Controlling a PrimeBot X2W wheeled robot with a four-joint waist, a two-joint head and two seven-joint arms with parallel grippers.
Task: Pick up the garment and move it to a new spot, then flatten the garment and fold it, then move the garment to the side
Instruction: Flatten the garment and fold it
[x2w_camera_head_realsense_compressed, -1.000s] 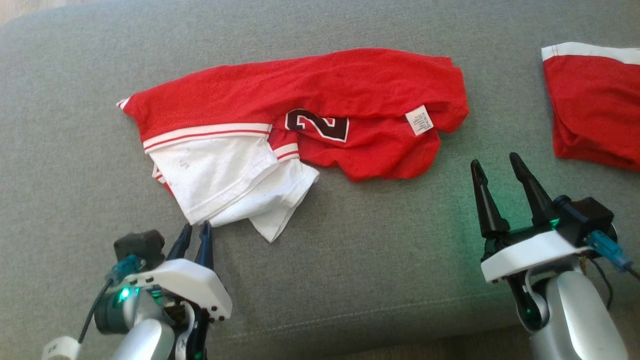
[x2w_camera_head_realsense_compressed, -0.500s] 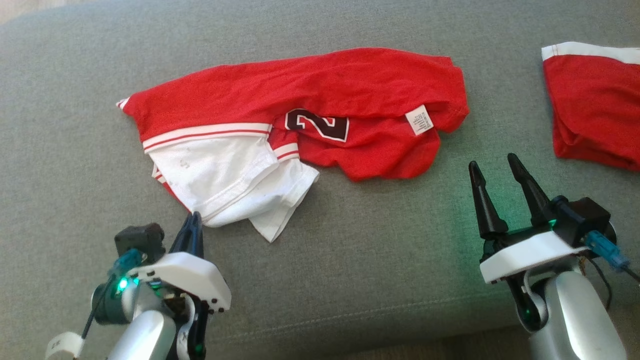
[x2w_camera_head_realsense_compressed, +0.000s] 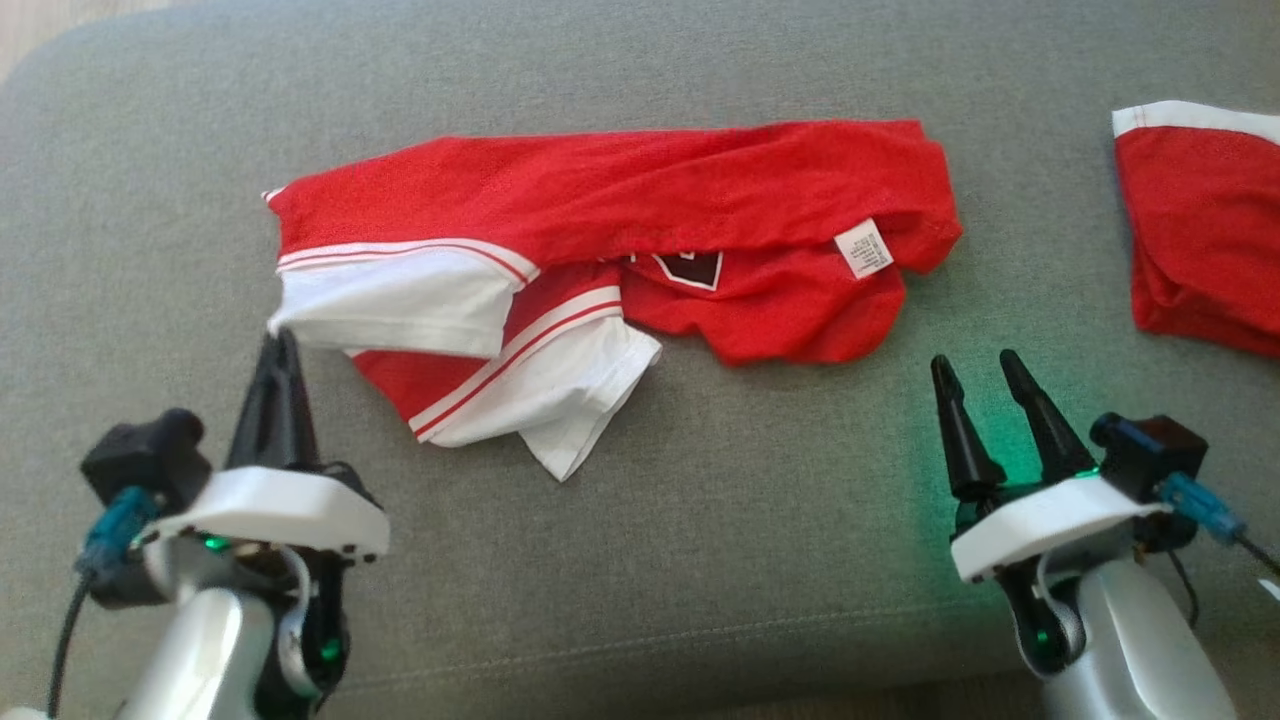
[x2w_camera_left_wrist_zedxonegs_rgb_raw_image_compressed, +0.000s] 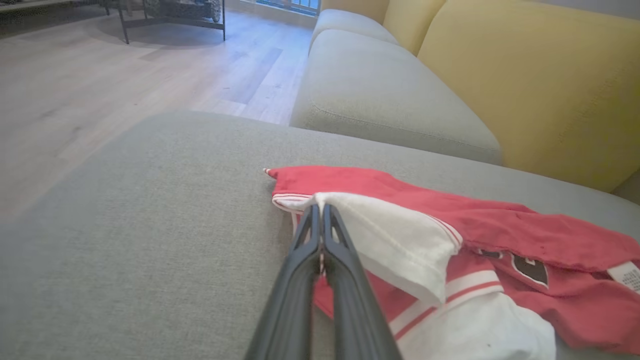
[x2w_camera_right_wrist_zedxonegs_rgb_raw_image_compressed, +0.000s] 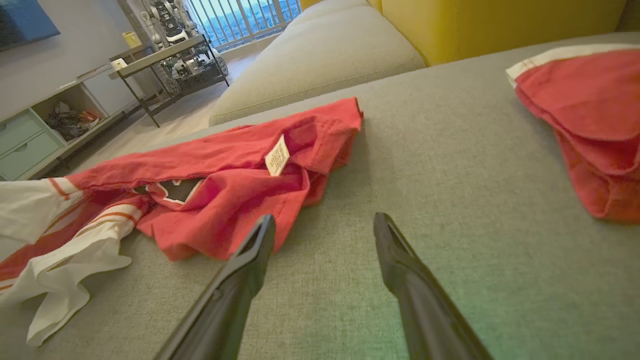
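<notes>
Garment (x2w_camera_head_realsense_compressed: 620, 190) crumpled on grey cushion (x2w_camera_head_realsense_compressed: 700, 560).
Left gripper (x2w_camera_head_realsense_compressed: 281, 345) pinches its white edge; right gripper (x2w_camera_head_realsense_compressed: 973, 362) spread, clear of cloth.

Silver forearms (x2w_camera_head_realsense_compressed: 1140, 640), white wrist covers (x2w_camera_head_realsense_compressed: 1050, 520), black tapered fingers (x2w_camera_head_realsense_compressed: 960, 435), seemingly teal cable plugs (x2w_camera_head_realsense_compressed: 1200, 505).

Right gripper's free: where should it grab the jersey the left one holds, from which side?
Pinch the jersey at its red corner beside the care label, from the near edge: it juts out, bunched, ahead of the open right gripper, opposite the left gripper's hold.
</notes>
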